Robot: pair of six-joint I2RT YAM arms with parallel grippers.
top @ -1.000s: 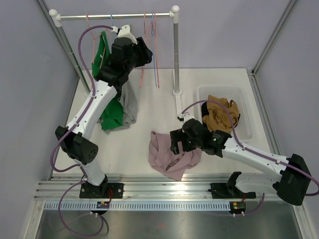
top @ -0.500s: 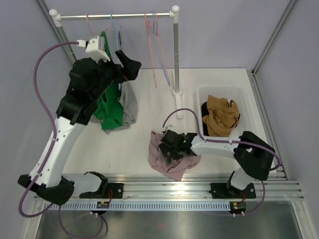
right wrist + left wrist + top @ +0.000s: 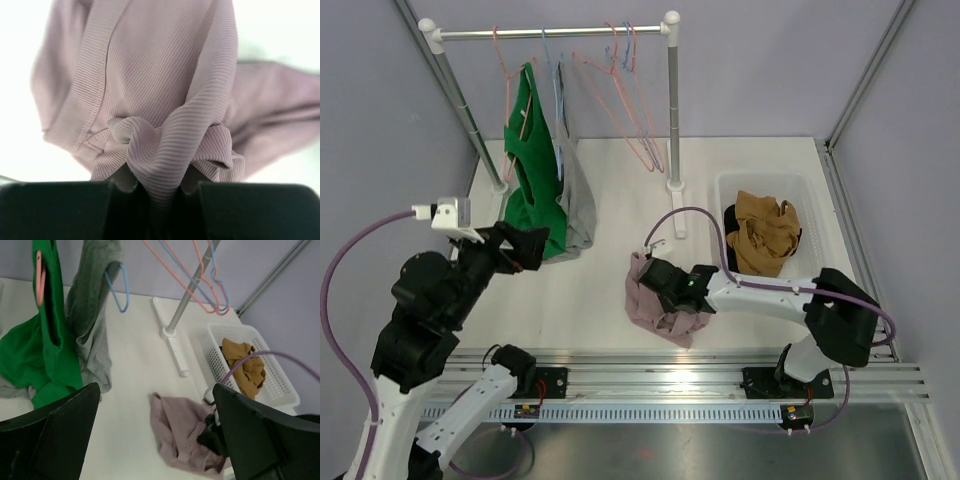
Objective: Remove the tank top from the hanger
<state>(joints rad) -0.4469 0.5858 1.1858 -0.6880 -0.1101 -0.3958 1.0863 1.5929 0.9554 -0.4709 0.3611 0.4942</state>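
- R gripper [image 3: 157, 186] pinched tight on a fold of the mauve tank top [image 3: 165, 75].
- Tank top lies crumpled on the table [image 3: 590, 290], off the hangers, just left of the white basket [image 3: 770, 177].
- L gripper [image 3: 155, 432] spread wide, holding nothing.
- Green top [image 3: 525, 160] & grey top [image 3: 578, 210] hang on the rack [image 3: 550, 33].

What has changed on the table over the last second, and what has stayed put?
The left gripper pulled back from the rail to the table's near left, jaws open and empty. The right gripper came down onto the mauve top lying there and pinched a fold, bunching it. The green top and grey garment hang as before; the brown clothes remain in the basket.
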